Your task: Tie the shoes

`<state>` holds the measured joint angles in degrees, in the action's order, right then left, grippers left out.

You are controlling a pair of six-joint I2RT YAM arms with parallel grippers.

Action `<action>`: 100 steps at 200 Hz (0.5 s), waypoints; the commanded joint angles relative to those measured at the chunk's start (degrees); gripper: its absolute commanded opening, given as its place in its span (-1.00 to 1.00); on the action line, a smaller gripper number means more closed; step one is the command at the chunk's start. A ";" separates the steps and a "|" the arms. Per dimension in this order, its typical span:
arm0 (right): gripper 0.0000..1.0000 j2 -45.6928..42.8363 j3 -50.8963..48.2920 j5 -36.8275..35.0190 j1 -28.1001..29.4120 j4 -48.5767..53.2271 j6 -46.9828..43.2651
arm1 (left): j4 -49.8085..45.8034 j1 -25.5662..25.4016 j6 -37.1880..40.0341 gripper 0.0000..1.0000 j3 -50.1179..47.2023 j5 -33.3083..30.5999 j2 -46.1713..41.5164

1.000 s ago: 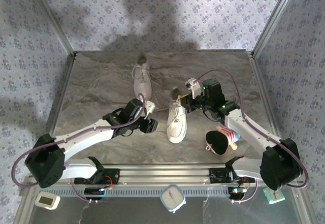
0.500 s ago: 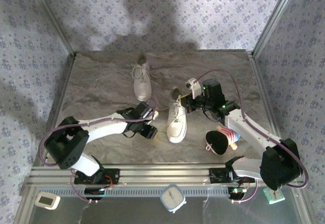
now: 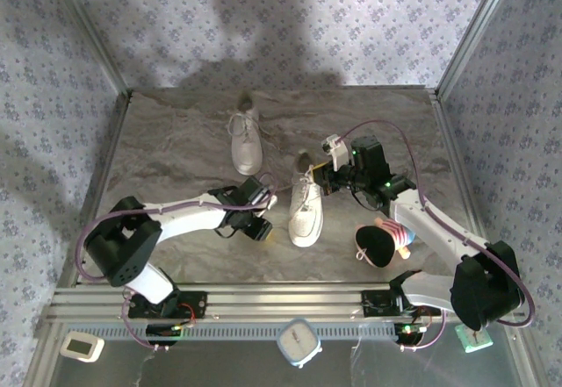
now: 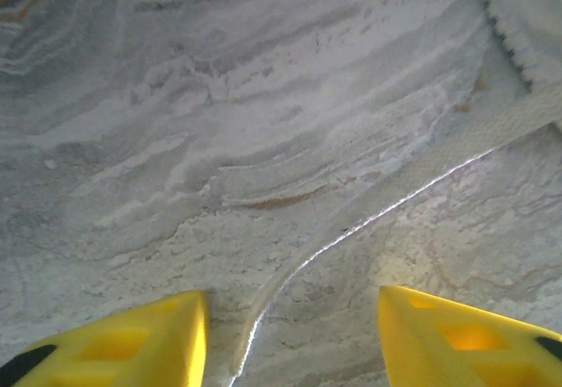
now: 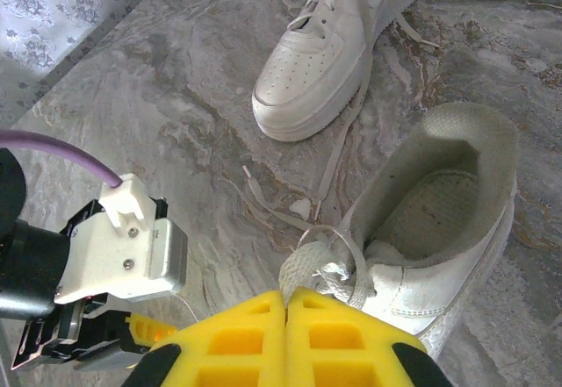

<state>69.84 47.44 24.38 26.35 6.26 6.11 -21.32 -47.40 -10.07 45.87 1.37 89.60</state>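
White lace-up sneakers point(image 3: 306, 207) lie untied; left gripper point(image 4: 290, 304), spread yet narrowing, now straddles a flat white lace point(image 4: 386, 211), ready to pinch; right gripper point(image 5: 287, 304) stays pressed together.

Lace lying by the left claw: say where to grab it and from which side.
Grip the lace on its free stretch, coming straight down from above: it lies flat on the table, straddled by the open left claw, so closing pinches across it.
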 commanded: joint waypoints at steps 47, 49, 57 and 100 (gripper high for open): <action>-1.00 -1.82 0.09 -0.91 -0.16 1.85 -0.86 | -0.91 -0.47 -0.13 -0.69 0.01 -3.19 -1.92; -1.00 -1.82 0.10 -0.98 -0.16 1.87 -0.84 | -0.74 -0.56 -0.17 -0.71 -0.19 -3.21 -2.42; -1.00 -1.99 -0.04 -1.23 -0.02 1.83 -0.84 | 0.05 -0.50 -0.43 -0.79 -0.78 -3.54 -4.39; -1.00 -3.30 -0.51 -2.03 0.38 0.86 0.08 | 4.43 1.71 -2.06 -1.00 -2.54 -3.11 -13.40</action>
<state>68.27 47.40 23.27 26.37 7.31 5.96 -19.94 -47.35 -11.00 43.55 -1.78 80.29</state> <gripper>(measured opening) 0.053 0.048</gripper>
